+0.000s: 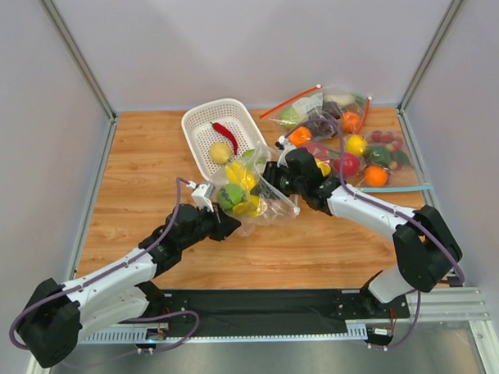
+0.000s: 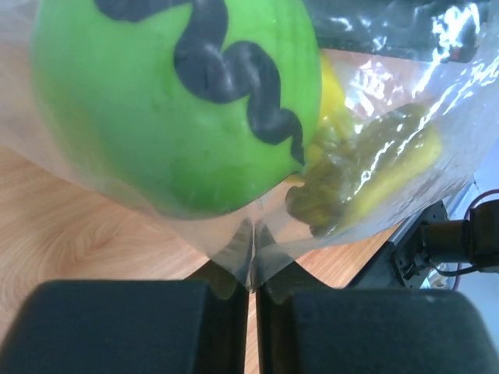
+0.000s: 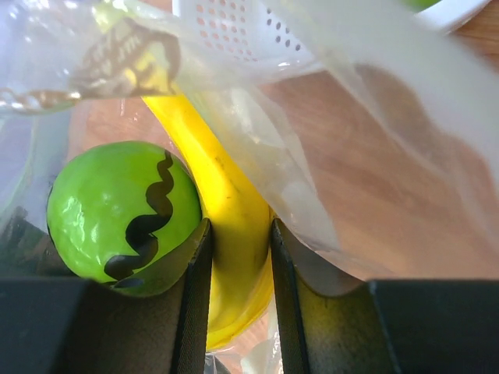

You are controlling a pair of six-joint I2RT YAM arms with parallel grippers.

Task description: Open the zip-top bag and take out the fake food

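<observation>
The clear zip-top bag (image 1: 262,201) hangs between my two grippers in the middle of the table, just in front of the white basket (image 1: 200,127). It holds a green watermelon (image 1: 230,196) and a yellow banana (image 1: 239,176). My left gripper (image 1: 221,217) is shut on a fold of the bag's plastic (image 2: 251,261), with the green watermelon (image 2: 156,101) just beyond it. My right gripper (image 1: 275,179) is shut on the banana (image 3: 234,234), the green watermelon (image 3: 117,210) beside its left finger. A red chili (image 1: 225,135) and a yellowish round fruit (image 1: 220,152) lie in the basket.
Clear undotted bags (image 1: 346,138) with oranges, grapes and red fruit lie at the back right, with red and blue zip strips. The basket's rim shows in the right wrist view (image 3: 242,35). Grey walls close in the table on three sides.
</observation>
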